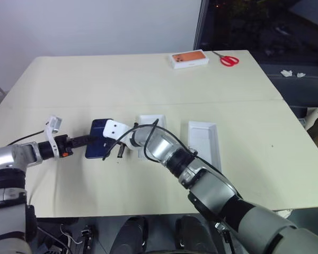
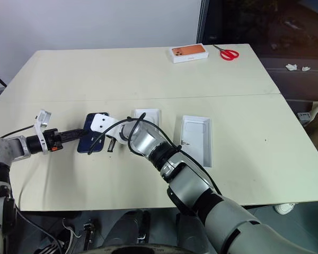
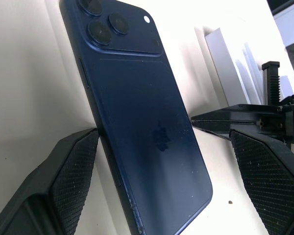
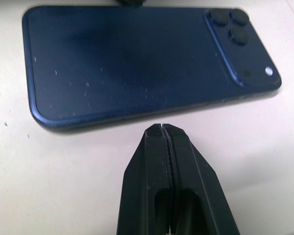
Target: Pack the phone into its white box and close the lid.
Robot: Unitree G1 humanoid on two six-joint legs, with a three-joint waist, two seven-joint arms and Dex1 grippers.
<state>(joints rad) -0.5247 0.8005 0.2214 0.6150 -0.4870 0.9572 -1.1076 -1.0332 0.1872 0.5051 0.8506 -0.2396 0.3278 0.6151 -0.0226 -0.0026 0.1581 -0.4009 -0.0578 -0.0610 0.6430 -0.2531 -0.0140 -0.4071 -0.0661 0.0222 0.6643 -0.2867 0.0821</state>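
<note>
- The phone (image 3: pixel 142 122) lies back-up on the surface (image 1: pixel 148 79).
- Left hand (image 3: pixel 166 196) gapes wide around the phone's middle, gripping nothing.
- Right hand (image 4: pixel 162 133), pinched shut and empty, sits just beside the phone's long edge.
- The white box (image 1: pixel 148 123) sits at the phone's 3 o'clock.

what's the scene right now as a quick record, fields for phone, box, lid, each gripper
phone: flat on table, back up, outside the box
white box: open, beside the phone, partly behind the right arm
lid: off, inside up, on the box's far side from the phone
left gripper: open, fingers either side of the phone
right gripper: shut, tip at the phone's long edge
</note>
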